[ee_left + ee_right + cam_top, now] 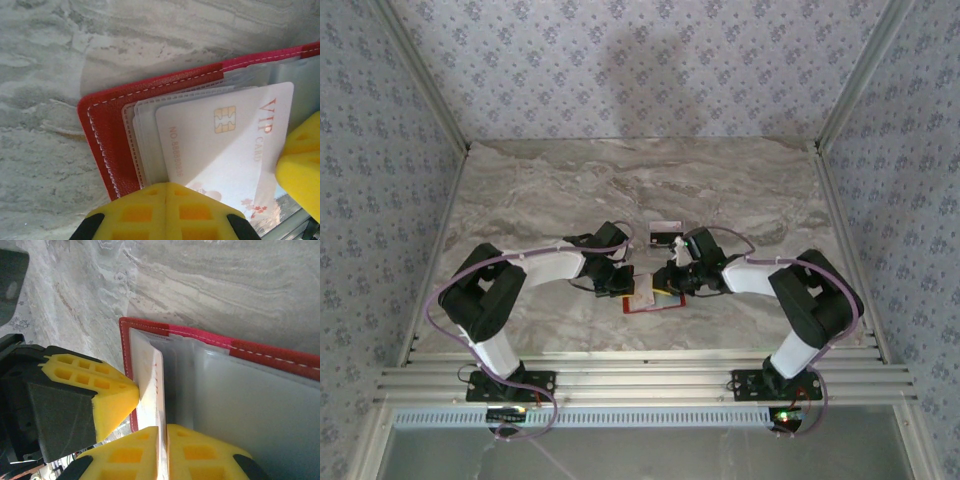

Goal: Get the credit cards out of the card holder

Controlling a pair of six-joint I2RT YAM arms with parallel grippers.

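1. My right gripper (162, 447) pinches the white card (225, 145) by its edge, pads almost together
2. My left gripper (165, 200) is clenched, its tip pressing on the holder (107, 135)
3. The card lies against the clear sleeves of the open red holder, flat on the table (570, 180) between both arms
4. A second card (665, 232) lies just beyond

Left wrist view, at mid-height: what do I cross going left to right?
marble table → red card holder → clear sleeves → white VIP card → right gripper's yellow fingertip
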